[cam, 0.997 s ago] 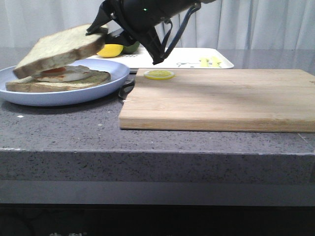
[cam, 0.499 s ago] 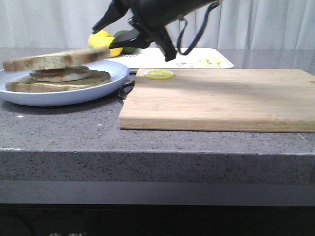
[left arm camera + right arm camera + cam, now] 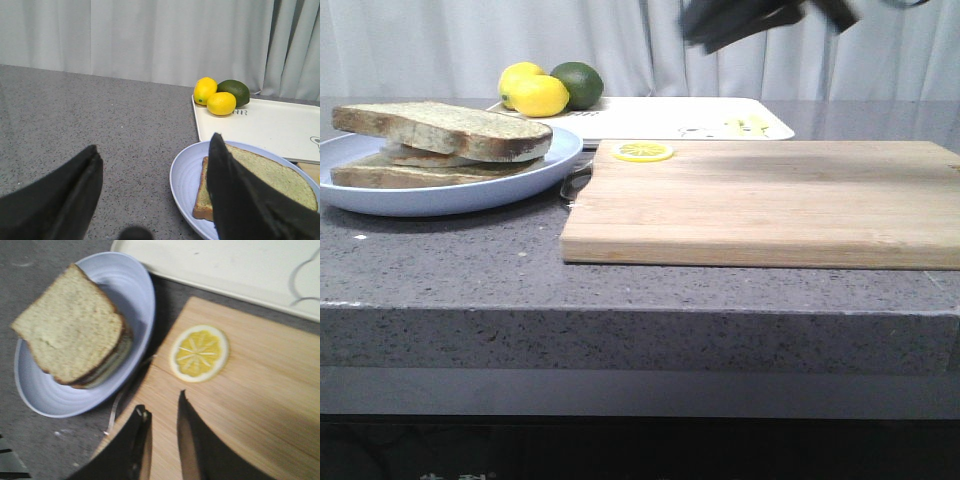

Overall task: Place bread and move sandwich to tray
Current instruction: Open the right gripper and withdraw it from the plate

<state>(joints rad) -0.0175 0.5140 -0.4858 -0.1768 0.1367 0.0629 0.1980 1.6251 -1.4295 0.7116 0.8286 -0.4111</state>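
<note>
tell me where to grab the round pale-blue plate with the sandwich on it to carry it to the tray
Probably best by the bare rim of the round pale-blue plate on the side facing the wooden cutting board. The brown-crusted sandwich sits off toward the far side, leaving that lip free, and it flares up off the counter, so a gripper could close over it, one finger under, coming from the board side.

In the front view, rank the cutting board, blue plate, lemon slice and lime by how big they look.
1. cutting board
2. blue plate
3. lime
4. lemon slice; the lime sits farther back.

Brown-crusted bread (image 3: 445,128), pale-blue plate (image 3: 450,195), white tray (image 3: 660,115), yellow lemons (image 3: 535,92), green lime (image 3: 578,84)
</note>
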